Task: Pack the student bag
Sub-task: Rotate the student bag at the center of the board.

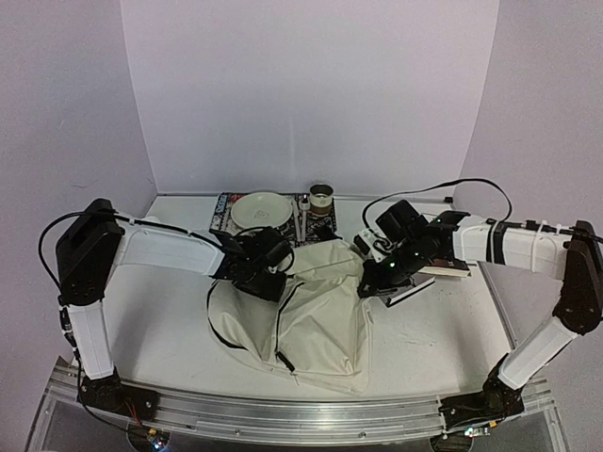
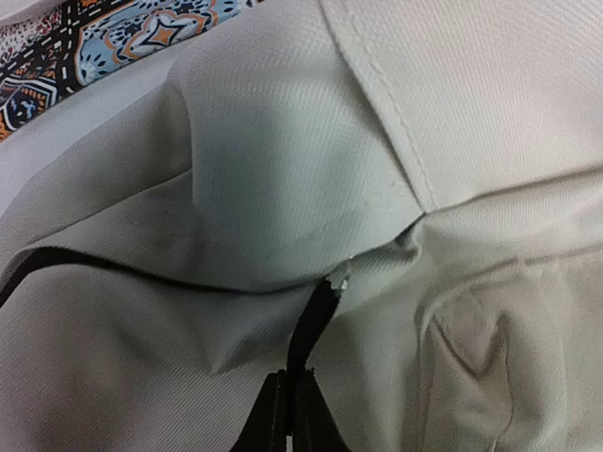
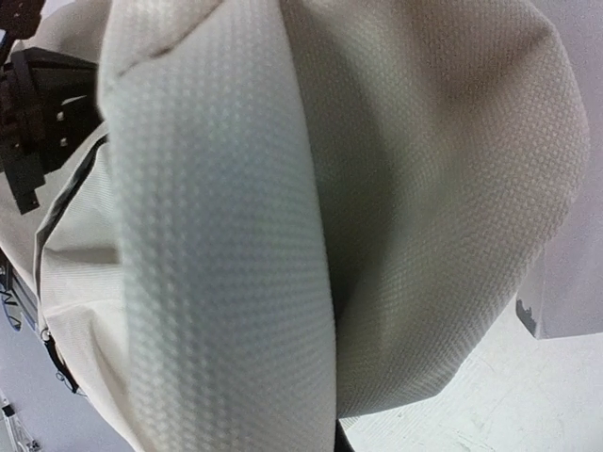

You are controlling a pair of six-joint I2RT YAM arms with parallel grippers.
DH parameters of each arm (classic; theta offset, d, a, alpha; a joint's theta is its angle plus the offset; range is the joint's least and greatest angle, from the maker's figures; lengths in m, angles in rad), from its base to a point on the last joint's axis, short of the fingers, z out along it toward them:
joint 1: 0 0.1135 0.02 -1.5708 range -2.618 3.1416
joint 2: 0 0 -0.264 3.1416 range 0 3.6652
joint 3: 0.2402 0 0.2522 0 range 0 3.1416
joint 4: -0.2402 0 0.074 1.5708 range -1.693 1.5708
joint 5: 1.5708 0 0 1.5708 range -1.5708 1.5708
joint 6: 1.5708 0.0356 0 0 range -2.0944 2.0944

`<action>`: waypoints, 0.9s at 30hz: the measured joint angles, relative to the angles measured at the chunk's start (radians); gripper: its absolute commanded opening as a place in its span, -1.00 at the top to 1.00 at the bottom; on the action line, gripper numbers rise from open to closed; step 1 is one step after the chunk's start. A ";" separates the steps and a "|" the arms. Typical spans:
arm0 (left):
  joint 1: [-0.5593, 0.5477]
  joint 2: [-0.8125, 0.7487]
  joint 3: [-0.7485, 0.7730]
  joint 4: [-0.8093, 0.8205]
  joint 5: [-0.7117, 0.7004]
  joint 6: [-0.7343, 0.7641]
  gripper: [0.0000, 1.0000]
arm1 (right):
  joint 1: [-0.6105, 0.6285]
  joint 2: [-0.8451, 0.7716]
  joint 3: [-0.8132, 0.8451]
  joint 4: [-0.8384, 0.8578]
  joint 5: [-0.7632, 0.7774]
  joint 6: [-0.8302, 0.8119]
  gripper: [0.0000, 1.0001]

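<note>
The student bag (image 1: 320,325), a cream fabric backpack with black trim, lies in the middle of the table. My left gripper (image 1: 267,273) is at its upper left edge. In the left wrist view that gripper (image 2: 294,400) is shut on a black zip pull (image 2: 318,315) rising from a seam of the bag (image 2: 283,141). My right gripper (image 1: 375,281) holds the bag's upper right edge, lifted a little off the table. Cream fabric (image 3: 236,235) fills the right wrist view and hides the right fingers.
Behind the bag lie a patterned placemat (image 1: 224,215) with a white plate (image 1: 262,207) on it and a small cup (image 1: 322,197). A flat white item (image 1: 429,273) sits under the right arm. A black strap (image 1: 283,356) trails across the bag's front.
</note>
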 measured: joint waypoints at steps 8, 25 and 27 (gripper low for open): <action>0.000 -0.268 -0.118 -0.023 -0.002 -0.023 1.00 | -0.042 -0.020 0.007 -0.013 0.102 0.003 1.00; 0.023 -0.685 -0.389 -0.008 0.146 -0.130 1.00 | -0.155 0.017 0.092 0.023 0.005 -0.006 0.46; 0.034 -0.689 -0.389 -0.027 0.148 -0.130 1.00 | -0.152 0.017 0.094 0.026 0.018 -0.030 0.23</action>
